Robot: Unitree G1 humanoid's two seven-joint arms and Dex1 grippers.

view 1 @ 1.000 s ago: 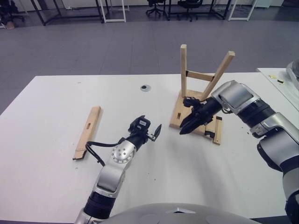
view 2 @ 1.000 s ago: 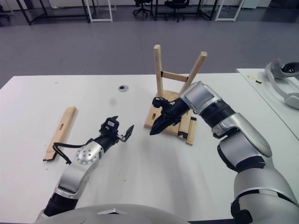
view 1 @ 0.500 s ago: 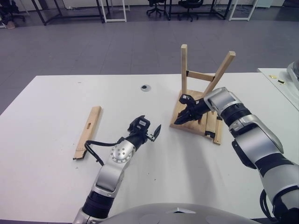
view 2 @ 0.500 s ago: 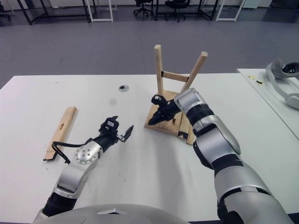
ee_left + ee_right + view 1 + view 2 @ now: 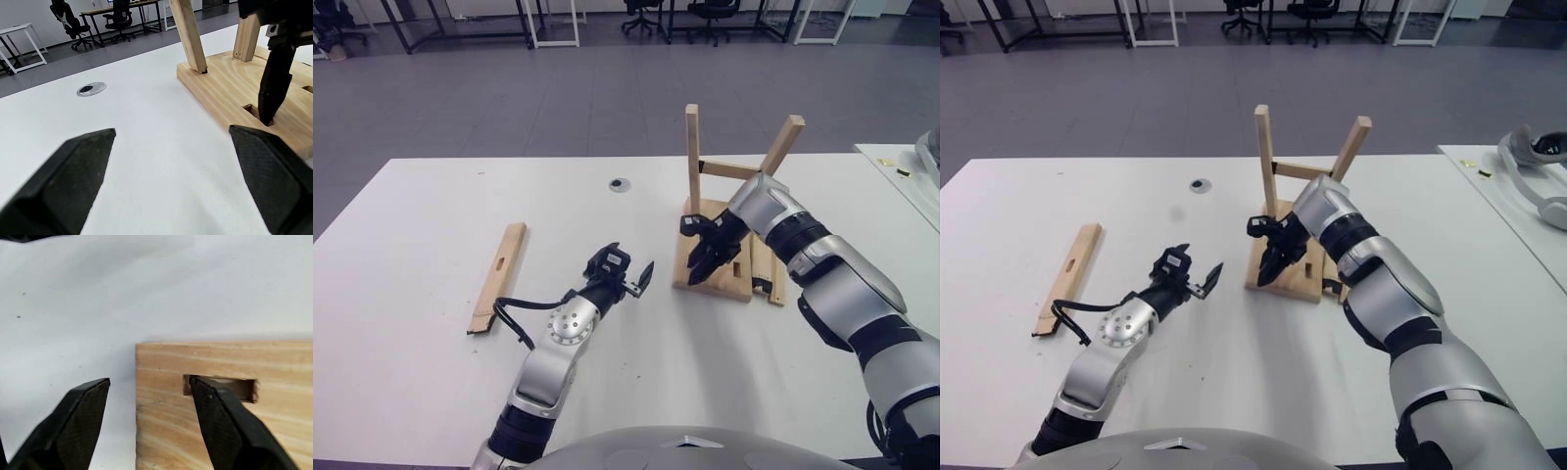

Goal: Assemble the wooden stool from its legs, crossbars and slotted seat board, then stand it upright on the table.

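Since the seat board (image 5: 710,279) lies flat right of centre on the surface (image 5: 411,215), long axis near-to-far, with two legs (image 5: 691,147) and a crossbar (image 5: 729,169) standing at its far end, everything turns on its near-left corner. The right gripper (image 5: 700,266) straddles that edge, jaws open, one side over a slot (image 5: 220,384). The left gripper (image 5: 628,272) hovers just left, jaws open and empty. A loose leg (image 5: 497,276) lies far left, nearer the left arm. The right arm hides the board's middle and far-right part.

A grey floor (image 5: 607,88) stretches behind the white desk (image 5: 401,372). Along the far side stand black-framed tables (image 5: 480,36), a white-framed table (image 5: 576,24) and black office chairs (image 5: 710,12).
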